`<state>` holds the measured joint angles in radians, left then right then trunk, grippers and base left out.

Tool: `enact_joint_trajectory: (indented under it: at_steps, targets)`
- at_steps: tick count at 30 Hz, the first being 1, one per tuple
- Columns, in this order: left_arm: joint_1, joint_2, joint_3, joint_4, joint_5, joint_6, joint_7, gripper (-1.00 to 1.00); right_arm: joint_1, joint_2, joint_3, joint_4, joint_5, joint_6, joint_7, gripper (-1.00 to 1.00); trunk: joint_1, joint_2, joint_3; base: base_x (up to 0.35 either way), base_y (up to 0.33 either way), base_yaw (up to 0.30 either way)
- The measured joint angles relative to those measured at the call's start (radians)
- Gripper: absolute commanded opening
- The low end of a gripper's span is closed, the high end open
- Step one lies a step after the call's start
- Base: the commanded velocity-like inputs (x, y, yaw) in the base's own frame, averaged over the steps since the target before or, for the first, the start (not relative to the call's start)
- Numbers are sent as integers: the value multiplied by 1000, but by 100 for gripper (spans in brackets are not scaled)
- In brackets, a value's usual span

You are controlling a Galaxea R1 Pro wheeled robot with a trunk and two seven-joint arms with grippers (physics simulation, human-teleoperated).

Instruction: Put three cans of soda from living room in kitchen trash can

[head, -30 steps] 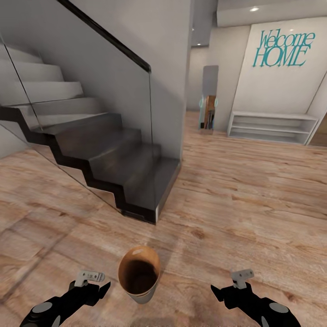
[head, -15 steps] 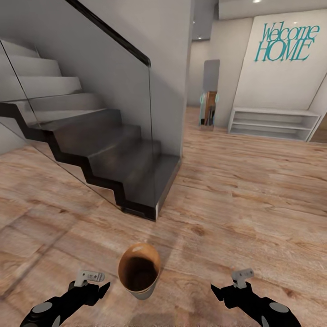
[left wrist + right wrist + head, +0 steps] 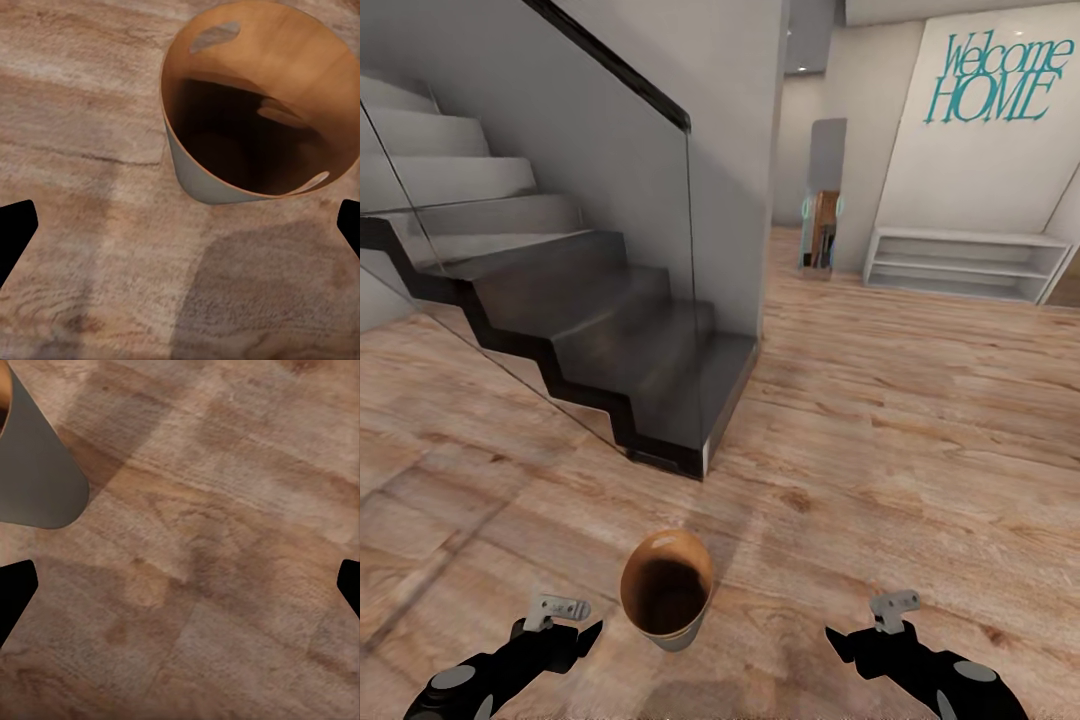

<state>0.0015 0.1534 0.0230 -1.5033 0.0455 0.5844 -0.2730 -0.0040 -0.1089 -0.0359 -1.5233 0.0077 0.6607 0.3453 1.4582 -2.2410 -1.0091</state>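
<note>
The floor [image 3: 920, 440] is wood plank with visible grain and knots, light brown and softly sheened, while the bin [image 3: 666, 592] has a smooth copper-brown inner wall with a dull gloss, a dark matt inside and a pale grey matt outer wall [image 3: 196, 180]. The stairs [image 3: 630, 350] have dark, smooth, faintly reflective treads, a clear glass side panel [image 3: 560, 230] and a glossy black handrail [image 3: 622, 70]. Both claws, left [image 3: 565, 628] and right [image 3: 865, 625], look like matt black plastic with light grey fittings, and the shelf [image 3: 960, 262] and walls are plain matt white
</note>
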Motion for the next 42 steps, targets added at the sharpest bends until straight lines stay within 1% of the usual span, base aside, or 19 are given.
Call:
enact_joint_trajectory:
  at_steps: [14,15,16,19,23,26,29,33,35,39,42]
  targets:
    - [0,0,0,1,0,0,0,100,0,0,-1,-1,0,4,0,100,0,0,-23,0,0,0]
    - [4,5,-6,7,1,6,6,100,6,6,5,4,5,3,3,100,0,0,-23,0,0,0]
    - [4,5,-6,13,0,11,6,100,11,11,10,10,8,2,3,100,0,0,-23,0,0,0]
    - [4,5,-6,29,0,28,5,100,28,11,23,27,8,1,3,100,0,0,-23,0,0,0]
    - [6,-10,-24,52,-9,51,-1,100,29,7,25,49,7,18,4,100,0,0,-23,0,0,0]
    - [6,-19,-41,69,-9,68,-3,100,29,5,24,66,11,27,4,100,0,0,-23,0,0,0]
    - [6,-24,-44,85,-7,84,-6,100,29,1,24,75,17,33,4,100,0,0,-23,0,0,0]
    - [6,-24,-43,106,-6,107,-6,100,29,-4,23,74,15,34,4,100,0,0,-23,0,0,0]
    - [6,-24,-40,97,-5,118,-7,100,29,-6,21,72,13,34,4,100,0,0,-23,0,0,0]
    - [6,-21,-38,94,11,139,-8,100,29,-6,20,67,12,35,4,100,0,0,-23,0,0,0]
    - [6,-19,-38,94,28,138,-8,100,29,-6,19,63,12,36,4,100,0,0,-23,0,0,0]
